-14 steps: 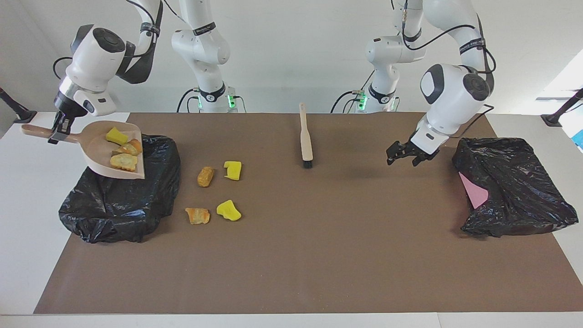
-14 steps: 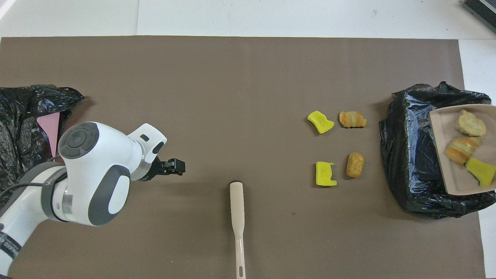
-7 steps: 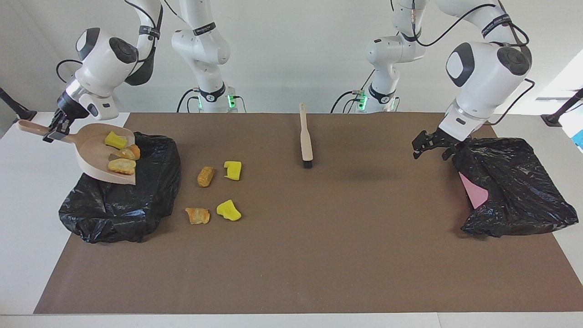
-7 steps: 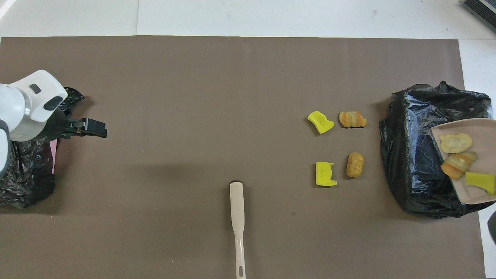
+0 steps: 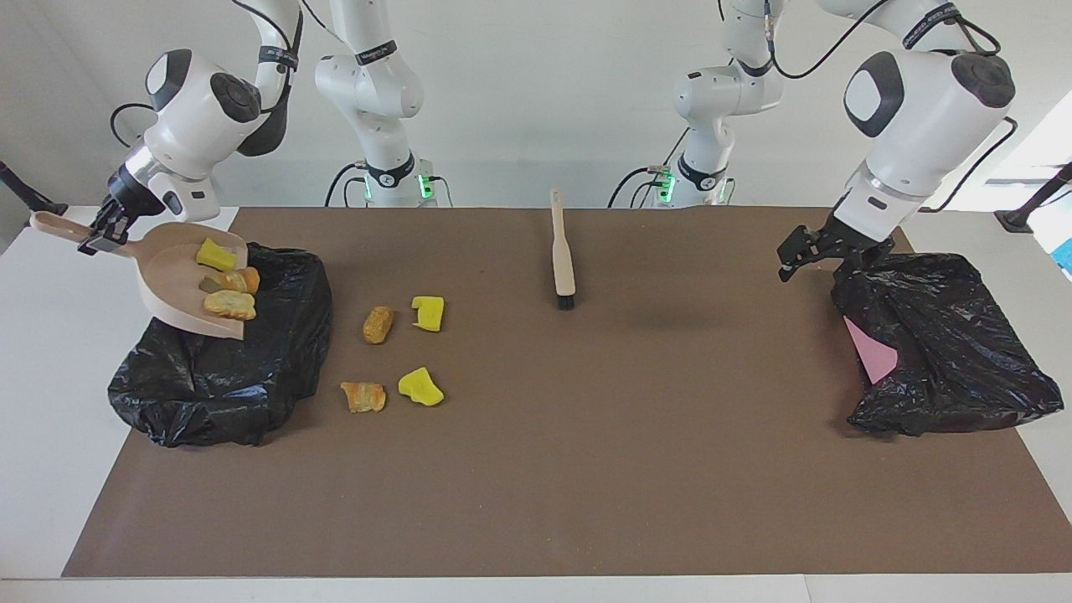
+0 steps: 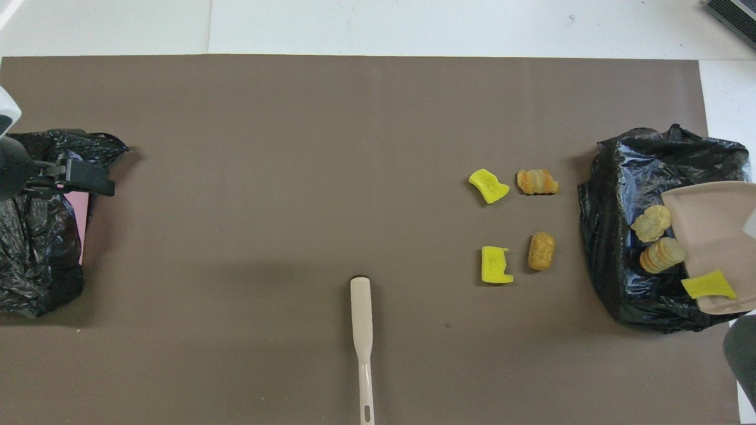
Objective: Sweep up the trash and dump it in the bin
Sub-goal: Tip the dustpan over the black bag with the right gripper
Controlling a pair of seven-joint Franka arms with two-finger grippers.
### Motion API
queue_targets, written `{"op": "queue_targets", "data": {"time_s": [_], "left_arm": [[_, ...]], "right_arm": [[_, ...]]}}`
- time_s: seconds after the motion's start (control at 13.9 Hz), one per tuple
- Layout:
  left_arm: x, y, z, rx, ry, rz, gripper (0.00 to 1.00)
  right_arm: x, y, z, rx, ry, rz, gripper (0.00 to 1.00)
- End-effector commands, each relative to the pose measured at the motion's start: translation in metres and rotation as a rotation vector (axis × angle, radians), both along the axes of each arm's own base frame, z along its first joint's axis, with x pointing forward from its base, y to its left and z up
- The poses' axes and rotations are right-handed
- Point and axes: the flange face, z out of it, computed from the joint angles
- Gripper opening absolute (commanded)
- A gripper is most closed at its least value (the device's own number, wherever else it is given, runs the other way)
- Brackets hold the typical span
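Right gripper [image 5: 99,237]: clamped on the handle of the beige dustpan [image 5: 180,280], holding it in the air over the black bin bag [image 5: 222,360] at the right arm's end of the table
Dustpan attitude: tilted, open lip down toward the bag, handle raised
Trash in dustpan: one yellow chunk [image 5: 215,254] and two tan-orange pieces [image 5: 229,303] are sliding off the lowered lip; in the overhead view the two tan pieces [image 6: 657,239] are already past the pan's edge, dropping into the bag
Trash on mat: four scraps grouped beside the bag, toward the table's middle; a tan-orange roll [image 5: 378,324] and a yellow chunk with a notch [image 5: 429,312] nearer the robots, a flatter tan-orange piece [image 5: 363,395] and a second yellow chunk [image 5: 420,387] farther from them; none touch each other
Left gripper [image 5: 825,251]: fingers spread wide, nothing held, hanging over the edge of the second black bag [image 5: 938,343] at the left arm's end
Second bag: a pink sheet [image 5: 871,352] shows in its folds
Brush [image 5: 562,251]: lies on the brown mat [image 5: 586,469] near the robots, between the two arms, bristle end pointing away from them, clear of both grippers
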Motion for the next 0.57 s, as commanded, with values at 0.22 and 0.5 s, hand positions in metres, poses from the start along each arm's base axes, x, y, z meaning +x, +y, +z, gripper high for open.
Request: {"op": "queue_targets", "data": {"time_s": [0.22, 0.5], "left_arm": [[-0.005, 0.014, 0.033, 0.062, 0.003, -0.013, 1.00], [-0.008, 0.019, 0.038, 0.065, 0.014, -0.006, 1.00]], "right_arm": [[-0.001, -0.002, 0.044, -0.096, -0.012, 0.036, 0.00], [0.002, -0.004, 0.073, -0.100, -0.021, 0.034, 0.00]]}}
